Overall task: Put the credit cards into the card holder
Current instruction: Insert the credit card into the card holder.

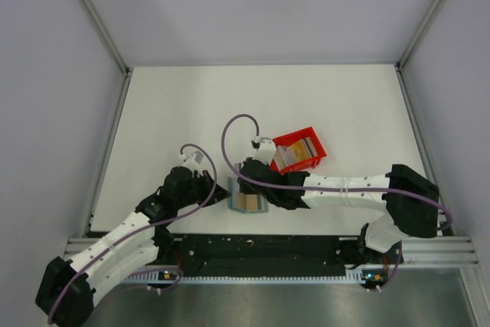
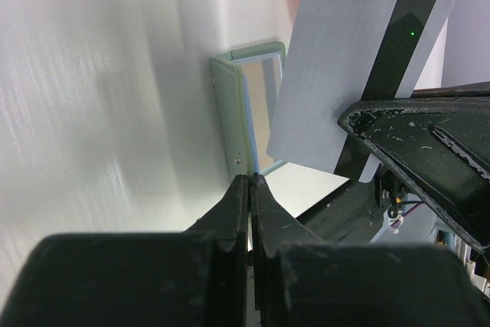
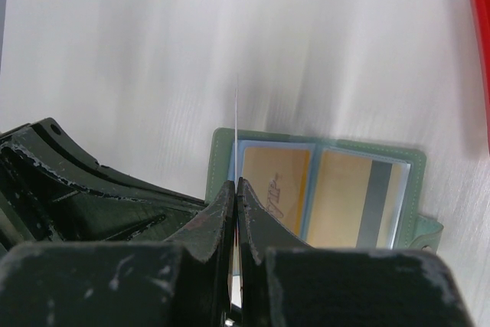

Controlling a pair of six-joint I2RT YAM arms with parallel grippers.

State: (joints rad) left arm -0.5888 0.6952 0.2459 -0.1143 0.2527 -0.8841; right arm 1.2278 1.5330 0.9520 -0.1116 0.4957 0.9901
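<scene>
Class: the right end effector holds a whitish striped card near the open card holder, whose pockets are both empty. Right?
No: both pockets hold tan cards, per the right wrist view. The right end effector does hold the whitish striped card near the open card holder.

You had white table (image 1: 321,105), matte, faint brushed streaks on surface. Only red bin lay directly on it. Card holder (image 3: 344,145) was held open and tilted by left gripper near front edge, pockets facing up. Red bin (image 1: 294,136) stood just behind it, toward right, slightly turned, not touching it.
</scene>
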